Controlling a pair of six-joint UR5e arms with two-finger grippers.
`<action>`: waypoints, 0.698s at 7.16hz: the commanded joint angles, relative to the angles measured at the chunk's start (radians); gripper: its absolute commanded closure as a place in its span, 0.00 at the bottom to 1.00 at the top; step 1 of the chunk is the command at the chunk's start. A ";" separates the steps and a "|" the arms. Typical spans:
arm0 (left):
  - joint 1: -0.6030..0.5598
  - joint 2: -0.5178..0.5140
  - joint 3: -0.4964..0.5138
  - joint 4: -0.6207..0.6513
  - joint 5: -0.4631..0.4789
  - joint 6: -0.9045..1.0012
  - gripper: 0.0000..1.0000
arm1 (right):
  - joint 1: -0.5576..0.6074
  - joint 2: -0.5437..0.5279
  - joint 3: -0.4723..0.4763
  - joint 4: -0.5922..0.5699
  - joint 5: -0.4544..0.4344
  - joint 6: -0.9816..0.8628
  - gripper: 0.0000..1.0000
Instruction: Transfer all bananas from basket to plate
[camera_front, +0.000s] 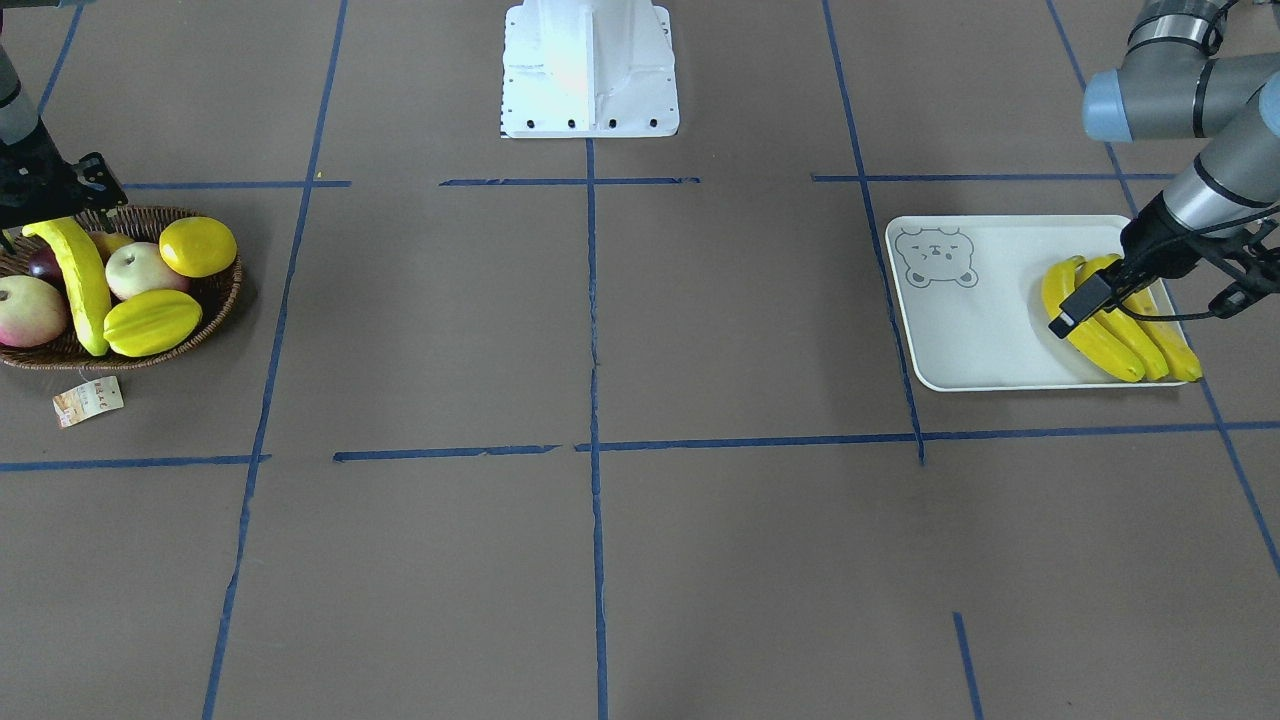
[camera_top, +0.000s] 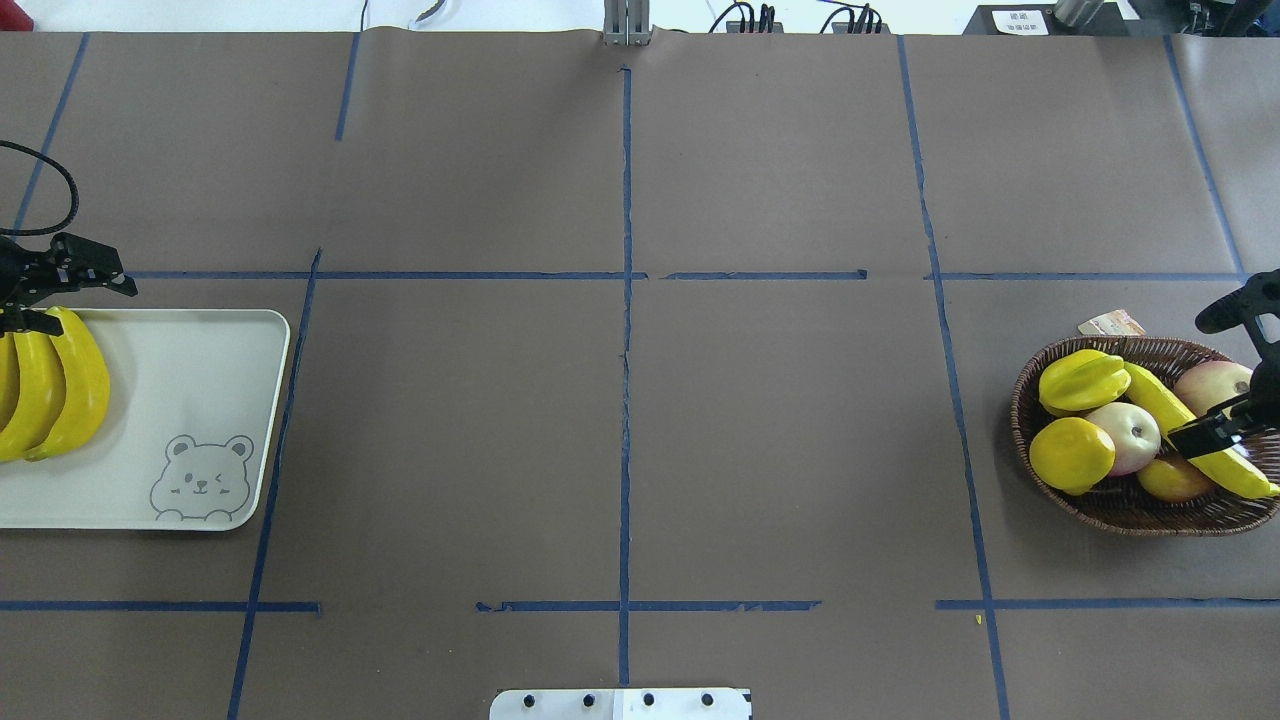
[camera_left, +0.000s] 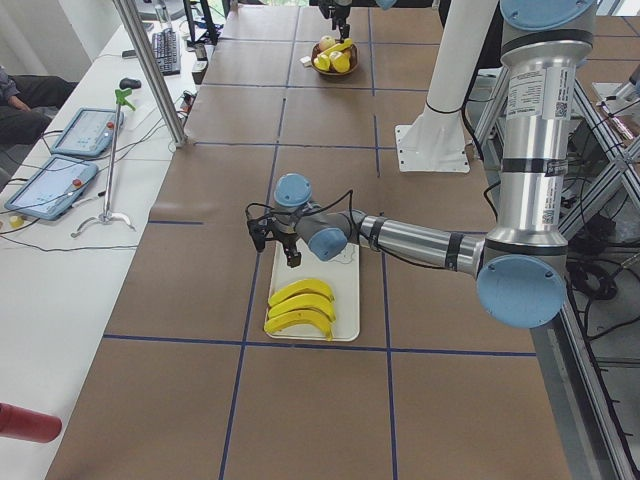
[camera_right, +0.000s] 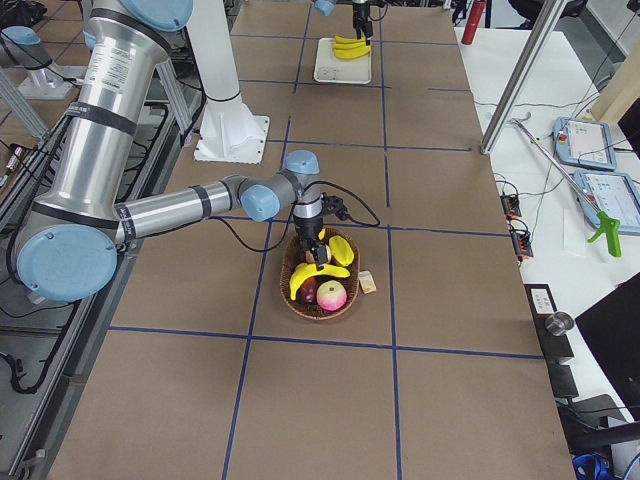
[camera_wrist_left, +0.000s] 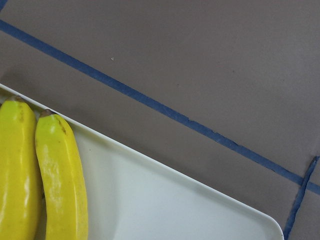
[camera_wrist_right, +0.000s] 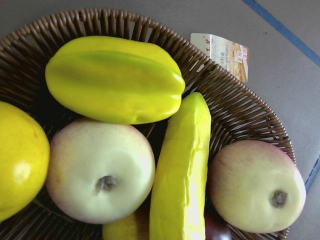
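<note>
Three bananas (camera_front: 1110, 335) lie side by side at one end of the white bear-face plate (camera_front: 980, 340); they also show in the overhead view (camera_top: 45, 385). My left gripper (camera_front: 1080, 303) hangs open just over them and holds nothing. The fourth banana (camera_front: 82, 285) lies in the wicker basket (camera_front: 215, 300) between two apples, as the right wrist view (camera_wrist_right: 182, 165) shows. My right gripper (camera_top: 1215, 432) is low over this banana's end near the robot, open, with one finger across it.
The basket also holds a star fruit (camera_front: 152, 322), a lemon (camera_front: 198, 246) and apples (camera_front: 140, 270). Its paper tag (camera_front: 88, 400) lies on the table beside it. The robot base (camera_front: 590, 70) stands at mid-table edge. Brown table with blue tape lines separates basket and plate.
</note>
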 joint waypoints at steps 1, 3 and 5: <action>0.001 0.001 0.000 -0.002 0.000 0.000 0.00 | -0.081 -0.020 -0.010 -0.008 -0.082 -0.005 0.02; 0.003 0.001 -0.001 -0.003 0.000 0.000 0.00 | -0.110 -0.031 -0.020 -0.011 -0.106 -0.011 0.07; 0.003 0.001 -0.001 -0.003 0.000 0.000 0.00 | -0.133 -0.035 -0.024 -0.021 -0.136 -0.023 0.22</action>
